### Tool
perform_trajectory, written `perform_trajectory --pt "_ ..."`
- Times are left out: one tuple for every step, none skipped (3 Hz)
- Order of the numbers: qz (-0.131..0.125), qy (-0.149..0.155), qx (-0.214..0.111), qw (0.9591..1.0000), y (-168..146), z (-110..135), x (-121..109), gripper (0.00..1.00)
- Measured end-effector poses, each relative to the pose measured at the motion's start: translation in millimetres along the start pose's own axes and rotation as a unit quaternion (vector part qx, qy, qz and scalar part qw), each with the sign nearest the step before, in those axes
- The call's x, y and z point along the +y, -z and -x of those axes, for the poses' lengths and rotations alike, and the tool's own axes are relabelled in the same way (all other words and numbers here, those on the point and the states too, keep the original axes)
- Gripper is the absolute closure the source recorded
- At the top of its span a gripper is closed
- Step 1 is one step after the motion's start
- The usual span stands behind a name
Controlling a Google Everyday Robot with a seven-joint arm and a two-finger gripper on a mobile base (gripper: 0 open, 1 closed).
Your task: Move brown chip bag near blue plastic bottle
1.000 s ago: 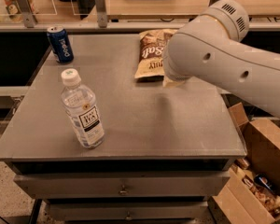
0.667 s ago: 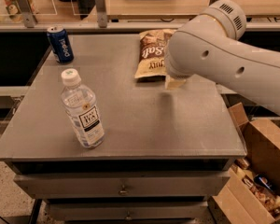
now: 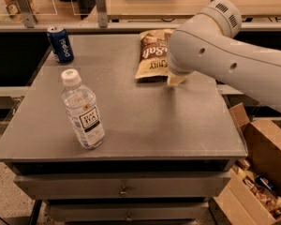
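Observation:
The brown chip bag [image 3: 152, 55] lies flat at the back middle of the grey table [image 3: 178, 130], its right part hidden behind my arm. The blue plastic bottle [image 3: 82, 109], clear with a white cap and a white-and-black label, stands upright at the front left, well apart from the bag. My gripper [image 3: 176, 79] is mostly hidden under my large white arm. Only a cream tip shows, just above the table at the bag's lower right corner. I cannot tell if it touches the bag.
A blue soda can [image 3: 61, 44] stands at the table's back left corner. An open cardboard box [image 3: 260, 172] with items sits on the floor to the right. A counter with clear dividers runs behind the table. Drawers sit below the tabletop.

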State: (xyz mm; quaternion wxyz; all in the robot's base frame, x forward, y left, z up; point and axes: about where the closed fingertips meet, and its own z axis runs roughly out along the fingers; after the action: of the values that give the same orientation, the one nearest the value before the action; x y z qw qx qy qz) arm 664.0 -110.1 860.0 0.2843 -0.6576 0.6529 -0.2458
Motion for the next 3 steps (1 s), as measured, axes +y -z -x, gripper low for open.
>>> perform_trajectory --pt "-0.005 -0.010 0.001 0.9999 -10 -11 -7 0.31" --pt "-0.011 -0.010 -0.006 0.9999 -19 -17 -11 0.30" --pt "-0.012 -0.007 -0.008 0.9999 -24 -19 -10 0.46"
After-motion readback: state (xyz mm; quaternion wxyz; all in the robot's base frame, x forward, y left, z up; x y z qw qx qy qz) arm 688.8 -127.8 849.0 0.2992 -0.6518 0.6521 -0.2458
